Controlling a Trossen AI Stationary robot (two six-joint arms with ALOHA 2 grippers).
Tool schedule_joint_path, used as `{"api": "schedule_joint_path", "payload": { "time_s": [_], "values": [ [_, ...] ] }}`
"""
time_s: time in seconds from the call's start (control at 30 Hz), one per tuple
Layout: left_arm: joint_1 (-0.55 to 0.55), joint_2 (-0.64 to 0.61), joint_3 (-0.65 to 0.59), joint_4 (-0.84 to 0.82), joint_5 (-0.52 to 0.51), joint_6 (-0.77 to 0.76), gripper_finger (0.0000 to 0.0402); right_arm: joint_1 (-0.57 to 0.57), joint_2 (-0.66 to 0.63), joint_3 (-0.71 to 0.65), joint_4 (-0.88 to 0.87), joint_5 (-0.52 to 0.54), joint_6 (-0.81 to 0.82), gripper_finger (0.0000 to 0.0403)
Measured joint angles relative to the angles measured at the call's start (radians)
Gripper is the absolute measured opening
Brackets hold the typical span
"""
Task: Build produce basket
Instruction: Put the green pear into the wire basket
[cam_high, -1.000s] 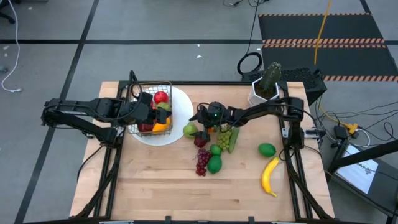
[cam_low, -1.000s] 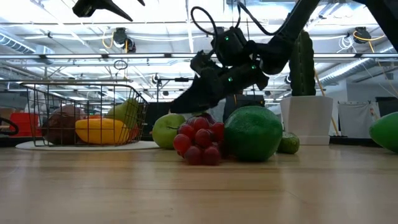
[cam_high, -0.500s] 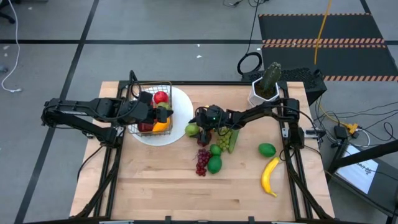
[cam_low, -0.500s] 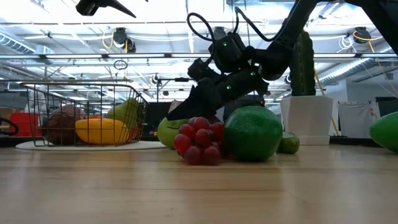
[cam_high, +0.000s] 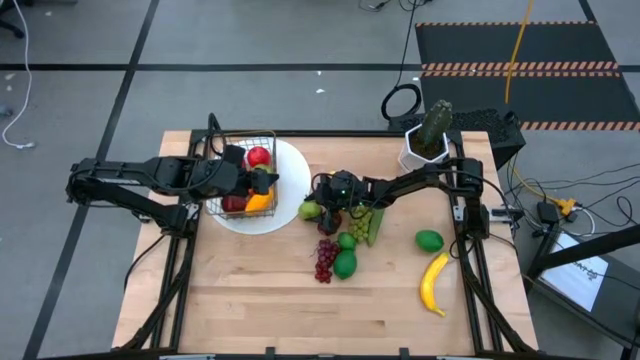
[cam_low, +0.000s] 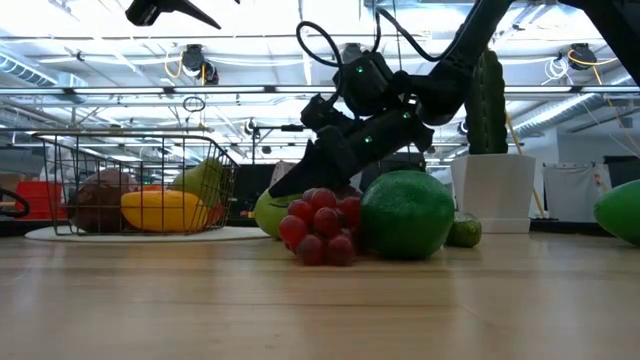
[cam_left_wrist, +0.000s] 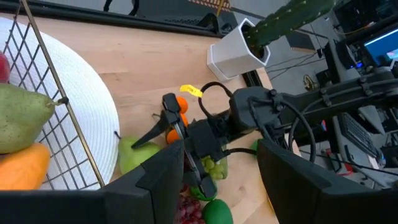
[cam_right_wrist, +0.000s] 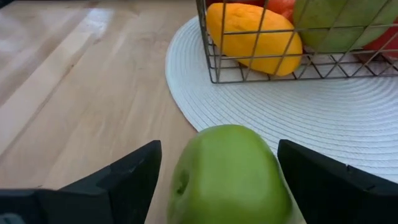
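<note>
My right gripper (cam_right_wrist: 217, 180) sits low over the table (cam_high: 250, 300), at the edge of the white mat (cam_right_wrist: 385, 124), with its two fingers (cam_right_wrist: 106, 177) spread on either side of a green apple (cam_right_wrist: 227, 174). The jaws stand open; the fingers flank the apple with gaps visible on both sides, so nothing is gripped. In the high view the same gripper (cam_high: 312, 205) covers only the edge of the apple (cam_high: 306, 211), just beside the mat's rim. The basket (cam_high: 243, 152) stands on that mat and already contains a red apple (cam_high: 258, 156), a green pear (cam_left_wrist: 18, 118) and an orange-yellow piece (cam_right_wrist: 252, 37). My left gripper (cam_high: 258, 178) hovers above the basket; its fingers (cam_left_wrist: 140, 186) are parted and appear empty, though contact is hard to judge from this angle. The remaining produce lies near my right gripper: red grapes (cam_high: 325, 258), a lime (cam_high: 345, 264), green grapes (cam_high: 362, 220); farther right, another lime (cam_high: 429, 240) and a banana (cam_high: 434, 282).
</note>
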Motion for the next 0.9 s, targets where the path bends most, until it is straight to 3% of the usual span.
{"api": "schedule_joint_path", "payload": {
  "time_s": [0.27, 0.6, 0.9],
  "values": [
    [0.004, 0.000, 0.000, 0.022, 0.000, 0.019, 0.0202, 0.000, 0.000, 0.000, -0.058, 0.028, 0.002, 0.0310],
    [0.004, 0.000, 0.000, 0.025, 0.000, 0.026, 0.0202, 0.000, 0.001, -0.002, -0.073, 0.031, 0.016, 0.0238],
    [0.004, 0.000, 0.000, 0.027, 0.000, 0.031, 0.0202, -0.001, -0.047, -0.006, -0.087, 0.031, 0.033, 0.0237]
  ]
}}
